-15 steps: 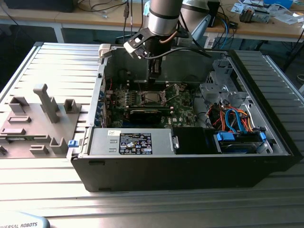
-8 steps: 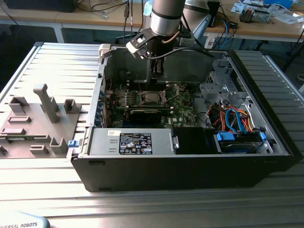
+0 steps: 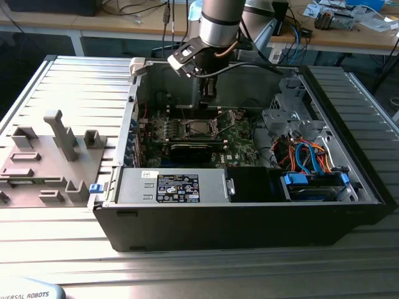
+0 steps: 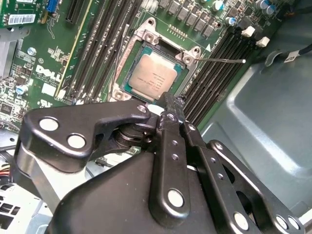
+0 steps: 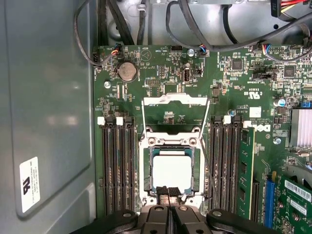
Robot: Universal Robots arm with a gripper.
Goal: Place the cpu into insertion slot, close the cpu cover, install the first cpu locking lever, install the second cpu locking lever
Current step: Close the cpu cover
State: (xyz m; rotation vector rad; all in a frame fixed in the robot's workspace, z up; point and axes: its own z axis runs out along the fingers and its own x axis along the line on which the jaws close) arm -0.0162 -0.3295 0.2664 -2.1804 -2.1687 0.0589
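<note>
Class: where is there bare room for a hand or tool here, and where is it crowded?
Free: ribbed table on the computer case's near side, and the strip beyond the grey fixture tray; inside, the bare case wall beside the memory slots. Crowded: the cpu, hemmed by those slots, with the gripper at its edge; the cabled drive corner.

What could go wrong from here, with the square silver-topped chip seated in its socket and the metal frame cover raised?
The black gripper has its tips at the edge of the silver-grey square cpu; a sideways drag might shift it in the dark, metal-rimmed insertion slot. The thin silvery cpu cover stands open and a wire locking lever juts over the black memory slots, so the arm might snag either.
</note>
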